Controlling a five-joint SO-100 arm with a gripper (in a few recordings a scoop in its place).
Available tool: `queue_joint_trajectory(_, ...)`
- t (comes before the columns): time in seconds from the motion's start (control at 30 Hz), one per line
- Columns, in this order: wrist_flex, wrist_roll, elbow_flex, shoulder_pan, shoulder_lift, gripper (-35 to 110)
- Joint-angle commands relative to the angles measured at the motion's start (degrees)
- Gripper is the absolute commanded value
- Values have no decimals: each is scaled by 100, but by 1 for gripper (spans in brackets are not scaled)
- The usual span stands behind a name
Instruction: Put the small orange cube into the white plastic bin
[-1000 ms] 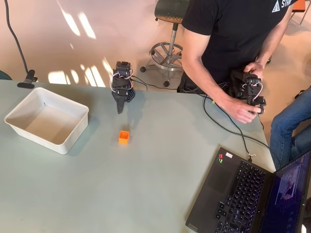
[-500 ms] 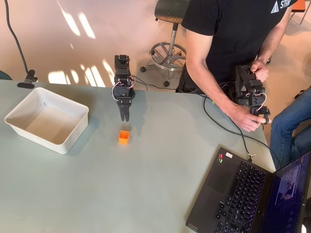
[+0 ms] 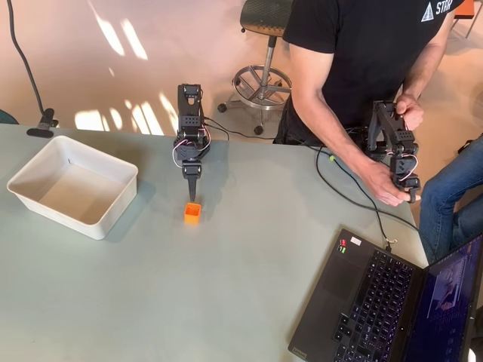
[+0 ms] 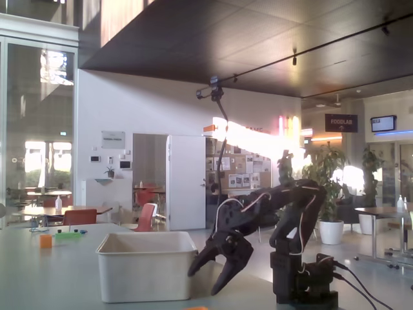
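Table [image 3: 226,302]: two cubes [image 3: 192,213], one bin [image 3: 72,185].

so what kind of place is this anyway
Probably a public lobby or cafe area of a campus or office building: cafe tables with red chairs, a lit hanging sign, potted plants and tall glass walls.

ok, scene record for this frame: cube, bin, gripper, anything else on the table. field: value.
cube: small orange cube on the table, outside the bin
bin: white plastic bin, left of the cube in the overhead view, nothing visible inside
gripper: gripper just above the cube in the overhead view; fingers spread apart in the fixed view, holding nothing
other: laptop at lower right, overhead view; second orange cube beyond the bin, fixed view
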Motion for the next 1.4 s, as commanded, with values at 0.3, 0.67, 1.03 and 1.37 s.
queue_joint_trajectory(0.3,1731,18,-1635,9,-1371,43)
queue_joint_trajectory(0.67,1661,26,-2654,70,-2804,43)
queue_joint_trajectory(1.03,1661,88,-2848,0,-3393,43)
queue_joint_trajectory(1.37,1644,141,-3076,-44,-3999,50)
